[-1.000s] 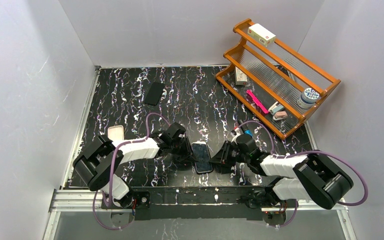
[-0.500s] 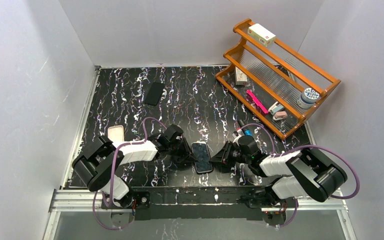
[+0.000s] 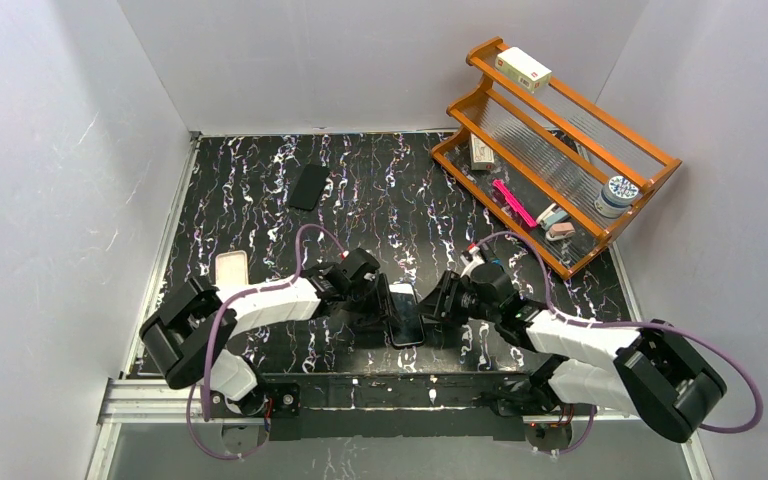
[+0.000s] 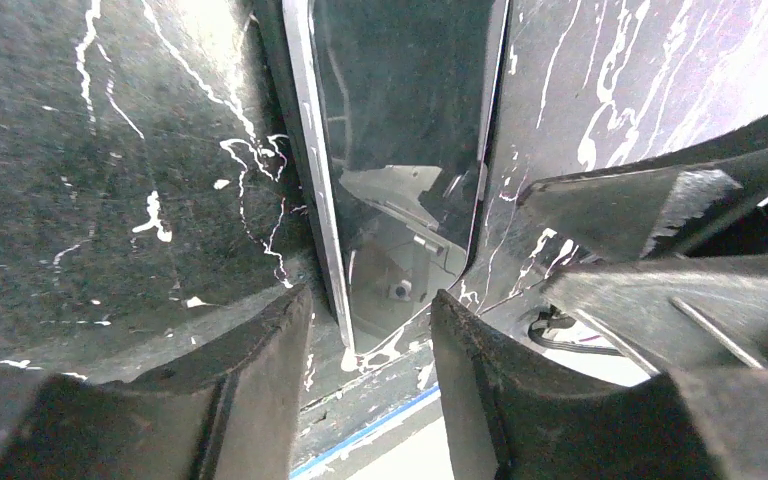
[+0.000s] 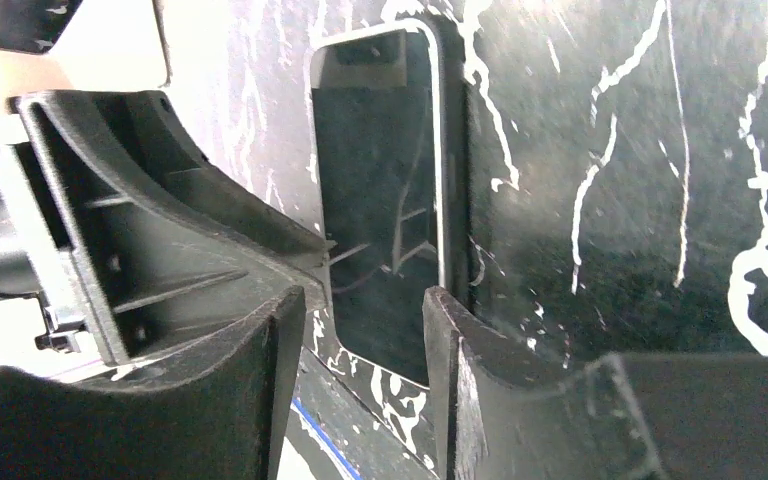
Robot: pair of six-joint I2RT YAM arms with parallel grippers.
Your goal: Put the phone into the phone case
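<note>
Top external: glossy black slab phone (image 3: 405, 314) is lying on the marbled black table (image 3: 260, 210), left gripper (image 3: 380, 308) and right gripper (image 3: 438, 310) flanking it. Left wrist: fingers (image 4: 250, 390) are sitting parted around its end, can't tell if they're gripping. Right wrist: same deal.

phone (image 5: 380, 200): glossy dark glass, shiny silvery rim
desk (image 3: 380, 190): matt black, white-veined, slightly rough
jaws: matt black plastic, scuffed
rack (image 3: 570, 100): smooth varnished wood

Even overhead light, sharp top view; wrist views glare-washed (near jaws blurred).
</note>
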